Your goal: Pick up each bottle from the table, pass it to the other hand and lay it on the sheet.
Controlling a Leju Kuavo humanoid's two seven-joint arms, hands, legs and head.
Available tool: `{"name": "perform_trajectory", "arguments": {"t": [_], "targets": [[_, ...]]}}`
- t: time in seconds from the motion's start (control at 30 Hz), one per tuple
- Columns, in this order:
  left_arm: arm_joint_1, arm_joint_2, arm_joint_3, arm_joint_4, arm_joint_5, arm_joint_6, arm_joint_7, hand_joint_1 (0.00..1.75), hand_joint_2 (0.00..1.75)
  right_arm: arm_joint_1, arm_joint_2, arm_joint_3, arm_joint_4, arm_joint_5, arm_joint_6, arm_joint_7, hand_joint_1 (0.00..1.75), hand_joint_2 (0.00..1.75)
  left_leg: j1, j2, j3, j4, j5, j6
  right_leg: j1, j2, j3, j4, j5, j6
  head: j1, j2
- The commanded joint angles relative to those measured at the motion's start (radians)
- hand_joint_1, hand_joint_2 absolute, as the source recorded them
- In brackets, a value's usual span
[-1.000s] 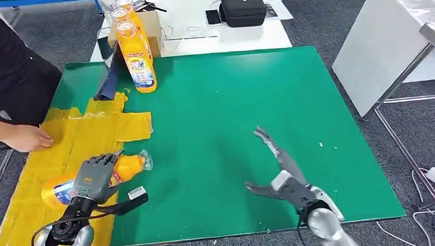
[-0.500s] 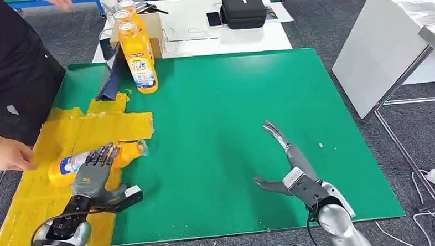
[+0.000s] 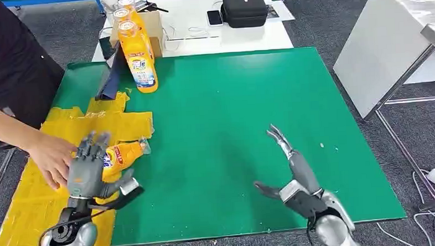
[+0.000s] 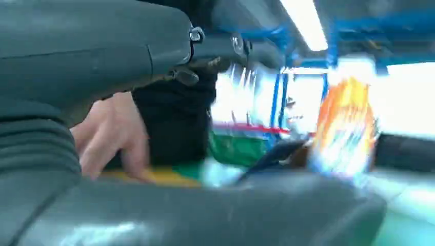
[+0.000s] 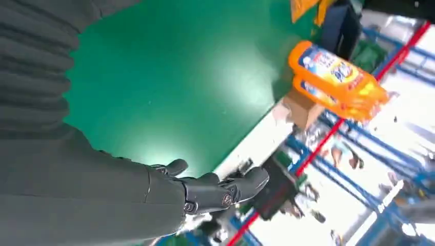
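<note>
**Fingers loose over a bottle with a person's hand close by**

The fingers (image 3: 94,144) of the left hand (image 3: 87,167) were spread and raised above the lying bottle (image 3: 122,154), and we could not see them closed around it; we judged the hand open, with nothing gripped. The bottle lay on its side at the edge of the yellow sheet (image 3: 25,214), its neck pointing out over the green tabletop (image 3: 231,100). The left wrist view was too blurred for us to confirm any contact.

A person's hand (image 3: 53,158) rested on the sheet just beside our left hand, near the bottle's base. We saw that as the main hazard: any sweep or lowering of the left hand could strike it.

The bottle is round and lay free, so we judged a nudge from either hand could roll it off the sheet onto the tabletop.

The right hand (image 3: 289,172) hovered over the tabletop, well apart, its fingers spread and holding nothing. More upright bottles (image 3: 137,57) stood together at the far edge; we thought a careless reach for one could topple its neighbours.
</note>
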Motion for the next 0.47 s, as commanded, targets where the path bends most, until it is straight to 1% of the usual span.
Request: {"name": "perform_trajectory", "arguments": {"t": [0.03,0.07,0.1,0.13,0.17,0.2,0.27,0.33,0.37,0.4,0.43,0.47], "targets": [[0.059,-0.148,0.195,-0.521,0.715,-0.381,-0.278,0.00,0.00,0.028,0.179,0.043,-0.091,0.132,-0.218,-0.062,0.00,0.00,0.001,0.004,0.001,0.003,-0.003,-0.001,0.001,0.008,-0.001,0.003,-0.002,-0.003,-0.001,0.000],[0.086,-0.167,0.187,-0.548,0.752,-0.428,-0.290,0.00,0.00,0.032,0.185,0.052,-0.114,0.132,-0.253,-0.074,0.00,0.00,0.001,0.006,-0.001,0.002,-0.002,-0.001,0.001,0.007,-0.003,0.001,0.000,-0.002,0.000,0.000],[0.112,-0.191,0.161,-0.567,0.757,-0.449,-0.303,0.00,0.00,0.039,0.189,0.058,-0.145,0.115,-0.270,-0.074,0.00,0.00,0.001,0.008,0.001,0.002,-0.004,-0.001,0.001,0.010,-0.001,0.002,-0.001,-0.003,0.000,0.000],[0.128,-0.205,0.124,-0.572,0.751,-0.459,-0.317,0.00,0.00,0.043,0.197,0.057,-0.159,0.073,-0.265,-0.077,0.00,0.00,0.000,0.006,0.001,0.001,-0.003,0.000,0.000,0.007,-0.001,0.001,-0.001,-0.002,0.000,0.000],[0.135,-0.216,0.083,-0.567,0.737,-0.465,-0.321,0.00,0.00,0.044,0.201,0.062,-0.160,0.075,-0.264,-0.072,0.00,0.00,0.000,0.006,0.003,0.000,-0.003,0.000,0.000,0.008,0.001,0.001,-0.002,-0.002,-0.001,0.000],[0.135,-0.222,0.044,-0.558,0.717,-0.452,-0.320,0.00,0.00,0.039,0.204,0.071,-0.149,0.080,-0.260,-0.066,0.00,0.00,0.000,0.004,0.001,0.000,-0.002,0.000,0.000,0.005,-0.001,0.000,-0.001,-0.001,0.000,0.000],[0.129,-0.220,0.024,-0.547,0.708,-0.434,-0.319,0.00,0.00,0.033,0.206,0.074,-0.132,0.078,-0.262,-0.066,0.00,0.00,0.000,0.001,0.004,0.000,-0.003,0.000,0.001,0.004,0.003,0.000,-0.003,-0.002,0.000,0.000],[0.123,-0.209,-0.033,-0.532,0.716,-0.458,-0.306,0.00,0.00,0.025,0.200,0.090,-0.098,0.110,-0.240,-0.038,0.00,0.00,0.000,0.001,0.001,0.000,-0.001,0.000,0.000,0.003,-0.001,0.000,-0.001,-0.001,0.000,0.000],[0.125,-0.217,-0.055,-0.527,0.716,-0.460,-0.306,0.00,0.00,0.041,0.206,0.077,-0.110,0.086,-0.255,-0.064,0.00,0.00,0.000,0.002,0.002,0.000,-0.001,0.000,0.000,0.004,0.000,0.000,-0.001,-0.002,0.000,0.000],[0.138,-0.253,-0.064,-0.531,0.793,-0.435,-0.327,0.00,0.00,0.077,0.218,0.044,-0.150,0.024,-0.287,-0.115,0.00,0.00,0.001,0.001,0.003,0.000,-0.002,0.000,0.000,0.005,0.003,-0.001,-0.002,-0.002,0.000,0.000],[0.155,-0.268,-0.072,-0.533,0.873,-0.443,-0.339,0.00,0.00,0.101,0.222,0.026,-0.176,-0.020,-0.280,-0.128,0.00,0.00,0.000,0.000,0.001,0.000,-0.001,0.000,0.000,0.002,0.001,-0.001,-0.002,-0.002,0.000,0.000],[0.180,-0.286,-0.089,-0.522,0.910,-0.462,-0.327,0.00,0.00,0.118,0.232,0.025,-0.185,-0.077,-0.228,-0.117,0.00,0.00,0.000,-0.001,0.003,-0.001,-0.001,0.000,-0.001,0.002,0.003,-0.001,-0.002,-0.002,0.000,0.000]]}}
